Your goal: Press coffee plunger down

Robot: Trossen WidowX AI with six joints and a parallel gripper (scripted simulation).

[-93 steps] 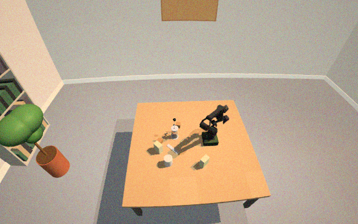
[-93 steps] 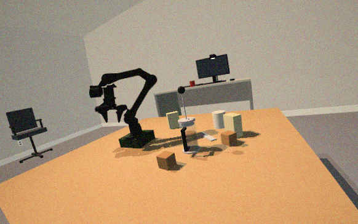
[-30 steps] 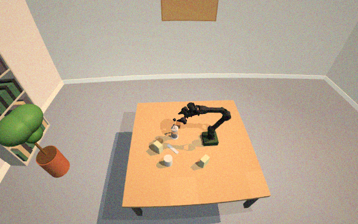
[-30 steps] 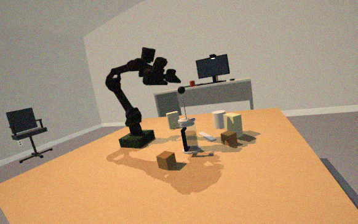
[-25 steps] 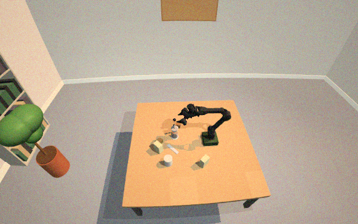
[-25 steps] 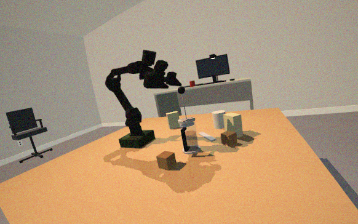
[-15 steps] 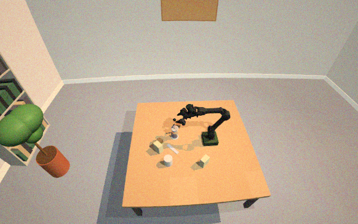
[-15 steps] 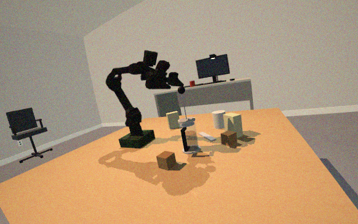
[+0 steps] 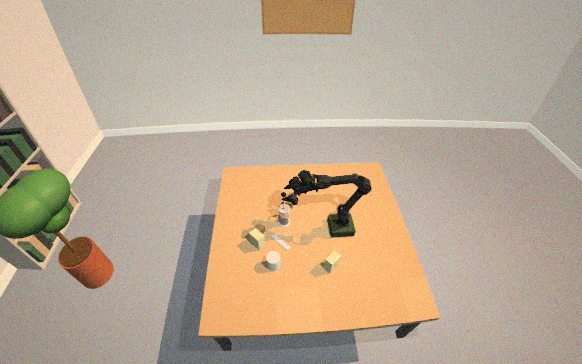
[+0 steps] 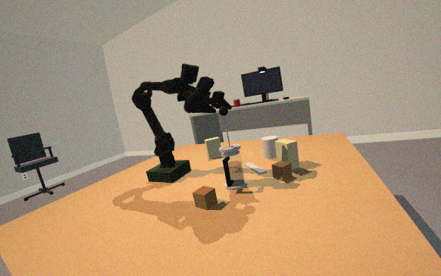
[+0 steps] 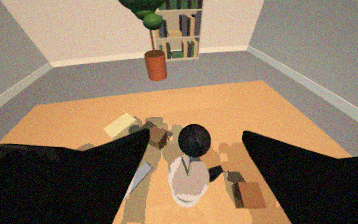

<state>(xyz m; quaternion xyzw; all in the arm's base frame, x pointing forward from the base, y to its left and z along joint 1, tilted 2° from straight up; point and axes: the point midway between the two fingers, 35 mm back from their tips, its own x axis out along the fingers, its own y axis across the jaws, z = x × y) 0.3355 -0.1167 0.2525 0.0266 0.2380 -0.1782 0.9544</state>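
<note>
The coffee press (image 9: 284,216) (image 10: 237,171) (image 11: 189,181) stands upright on the table, a clear beaker with a white lid and a black handle. Its plunger is up: a thin rod (image 10: 227,130) rises high above the lid to a round black knob (image 10: 223,111) (image 11: 194,140). My gripper (image 9: 289,195) (image 11: 195,134) is open and empty, with its fingertips close to knob height. In the wrist view the knob shows between the two spread fingers, with room on both sides. Neither finger touches it.
A brown cube (image 10: 204,198) (image 11: 251,194) stands near the press on its handle side. Another brown cube (image 10: 282,171) (image 11: 158,136), a pale yellow block (image 9: 256,239) (image 10: 288,152), a flat pale bar (image 9: 281,242) (image 10: 255,168) and a white cylinder (image 9: 273,260) (image 10: 270,147) lie beyond. A second yellow block (image 9: 332,261) (image 10: 213,148) stands farther off.
</note>
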